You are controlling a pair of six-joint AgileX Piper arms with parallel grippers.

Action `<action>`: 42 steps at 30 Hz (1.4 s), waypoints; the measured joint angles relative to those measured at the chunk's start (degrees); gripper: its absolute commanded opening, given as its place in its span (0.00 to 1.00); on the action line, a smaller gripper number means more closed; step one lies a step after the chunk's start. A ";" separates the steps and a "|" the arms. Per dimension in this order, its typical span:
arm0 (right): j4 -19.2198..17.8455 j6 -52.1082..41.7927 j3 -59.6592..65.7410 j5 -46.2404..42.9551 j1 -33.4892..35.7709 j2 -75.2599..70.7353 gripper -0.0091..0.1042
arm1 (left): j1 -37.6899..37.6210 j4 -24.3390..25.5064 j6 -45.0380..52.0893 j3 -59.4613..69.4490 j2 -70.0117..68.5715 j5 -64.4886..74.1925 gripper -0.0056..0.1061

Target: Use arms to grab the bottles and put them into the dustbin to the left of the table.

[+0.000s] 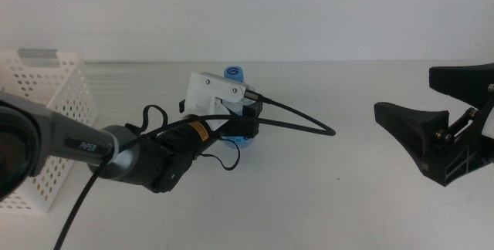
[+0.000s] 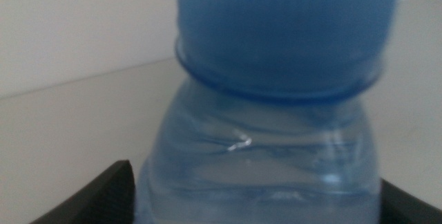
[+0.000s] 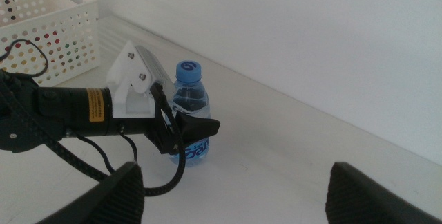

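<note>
A small clear water bottle (image 1: 233, 75) with a blue cap and label stands upright on the white table (image 1: 324, 204), left of centre. My left gripper (image 1: 241, 130) reaches in from the left and is shut on the bottle's body, one dark jaw on each side. In the left wrist view the bottle (image 2: 266, 148) fills the frame between the jaws of the left gripper (image 2: 255, 200). The right wrist view shows the bottle (image 3: 190, 99) behind the left gripper (image 3: 188, 131). My right gripper (image 1: 405, 93) hangs open and empty at the far right, well away from the bottle.
The dustbin (image 1: 46, 88), a white perforated basket with a grey patch on its rim, stands at the table's left edge, close behind the left arm; it also shows as the dustbin (image 3: 48, 23) in the right wrist view. A black cable (image 1: 309, 123) loops over the table right of the bottle.
</note>
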 measured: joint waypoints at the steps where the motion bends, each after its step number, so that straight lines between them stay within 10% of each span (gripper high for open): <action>1: 0.00 0.00 0.00 0.00 0.00 0.00 0.70 | 0.00 0.05 -0.06 -0.23 0.41 0.06 0.85; 5: 0.00 0.00 0.00 0.00 0.00 0.00 0.70 | 0.00 0.41 -0.06 -0.33 0.77 0.06 0.72; 12: 0.00 0.00 0.00 0.00 0.00 0.00 0.70 | 0.00 0.83 -0.97 -0.50 0.64 0.48 0.19; 42: 0.00 0.00 0.00 0.00 0.00 0.00 0.70 | 7.28 -4.50 4.82 5.33 -44.07 58.28 0.17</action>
